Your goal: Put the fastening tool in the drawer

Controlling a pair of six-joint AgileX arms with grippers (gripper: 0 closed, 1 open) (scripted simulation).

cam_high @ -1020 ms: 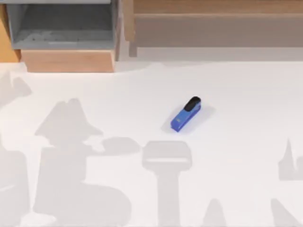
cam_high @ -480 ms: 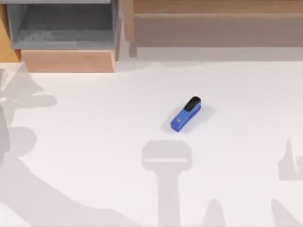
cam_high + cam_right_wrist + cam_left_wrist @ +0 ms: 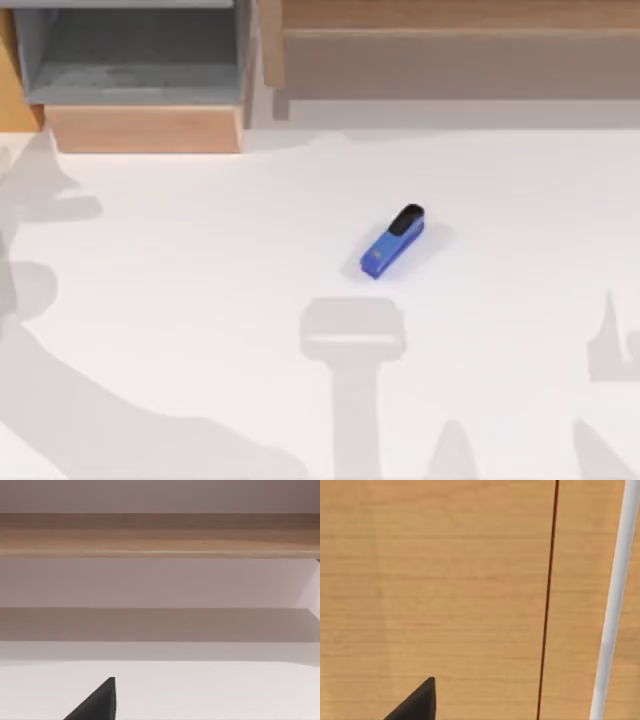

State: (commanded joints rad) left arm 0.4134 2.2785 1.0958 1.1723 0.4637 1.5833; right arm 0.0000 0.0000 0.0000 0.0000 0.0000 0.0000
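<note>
Top view: overhead, facing down on worktop [image 3: 200,300]. Left wrist: close against wood panel [image 3: 445,580]. Right wrist: low, facing shelf unit [image 3: 160,535].

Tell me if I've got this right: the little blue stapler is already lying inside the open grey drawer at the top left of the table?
Not quite. In the top view the blue stapler lies on the bare white table, near the middle, well apart from the drawer. The drawer is indeed open at the top left, its grey floor showing, but nothing blue is in it.
</note>
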